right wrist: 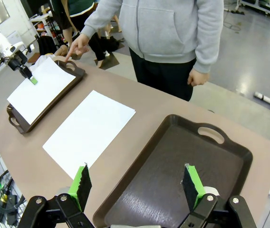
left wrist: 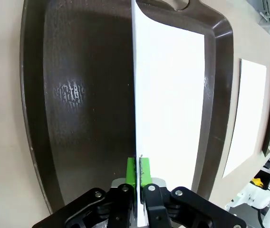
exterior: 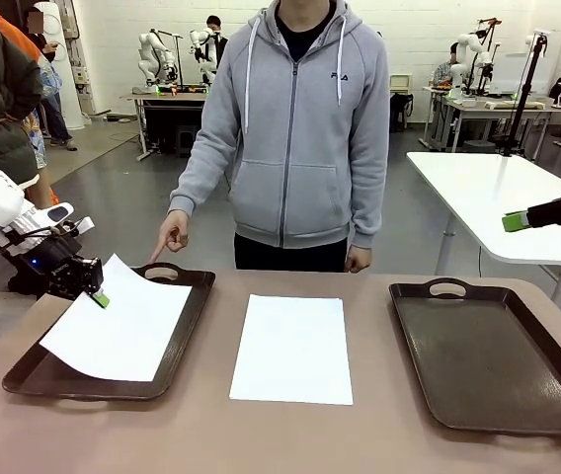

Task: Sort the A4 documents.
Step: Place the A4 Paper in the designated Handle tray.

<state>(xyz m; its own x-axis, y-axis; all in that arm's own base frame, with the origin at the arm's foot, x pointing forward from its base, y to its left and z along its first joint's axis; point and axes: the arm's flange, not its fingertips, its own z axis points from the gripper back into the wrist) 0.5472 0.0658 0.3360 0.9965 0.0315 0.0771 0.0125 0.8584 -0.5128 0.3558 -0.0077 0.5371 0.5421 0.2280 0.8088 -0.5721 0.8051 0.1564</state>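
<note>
One A4 document lies slanted in the left brown tray, its left edge raised. My left gripper is shut on that edge. In the left wrist view the green pads press both sides of the sheet above the tray floor. A second A4 document lies flat on the table between the trays. My right gripper stands wide open with nothing in it, above the near end of the bare right tray. It enters the front view at the right edge.
A person in a grey hoodie stands at the far side. One hand points a finger down at the left tray's far handle, the other hand hangs by the table edge. The right tray holds nothing.
</note>
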